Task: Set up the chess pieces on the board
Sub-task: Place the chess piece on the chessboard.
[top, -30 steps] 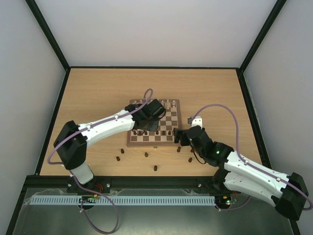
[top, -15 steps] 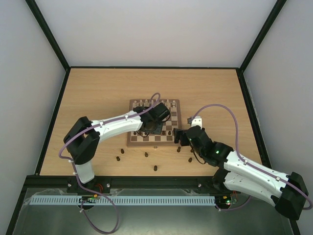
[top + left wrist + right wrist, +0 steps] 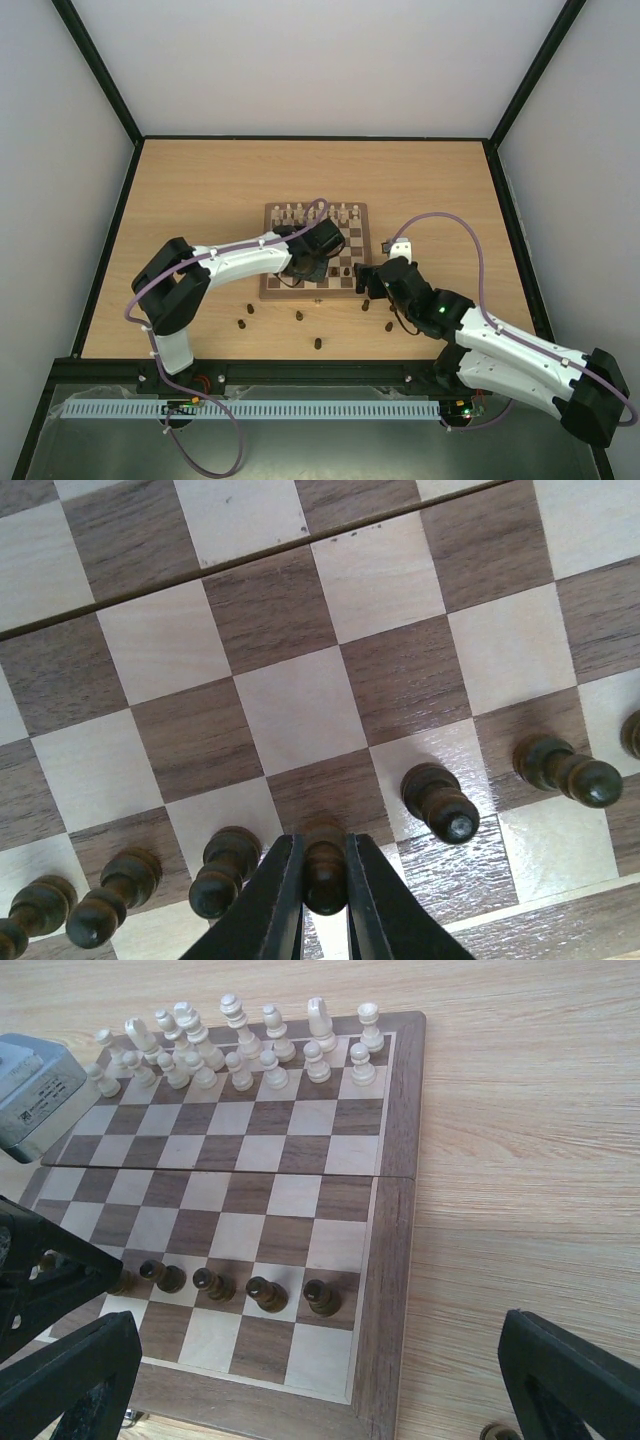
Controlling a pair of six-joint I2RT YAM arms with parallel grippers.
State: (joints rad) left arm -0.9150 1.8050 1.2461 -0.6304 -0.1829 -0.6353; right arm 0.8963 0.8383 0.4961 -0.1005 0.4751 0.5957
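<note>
Dark brown pawn (image 3: 325,865) is pinched between the left hand's (image 3: 325,885) fingers, in line with the other dark pawns (image 3: 440,802) along the near side of the board (image 3: 300,705). Whether its base sits on the square cannot be told.

Versus 1.0 s ago, top view: the left arm's elbow has moved to the right. The left hand (image 3: 312,268) has shifted slightly toward the board's near edge. The cream pieces (image 3: 320,212) on the far rows were partly covered before and now all show.

Right hand (image 3: 320,1360) is unchanged: fingers spread wide, empty, just beside the board's near right corner. Six loose dark pieces (image 3: 299,316) lie where they were on the tabletop (image 3: 200,200), in front of the board.
</note>
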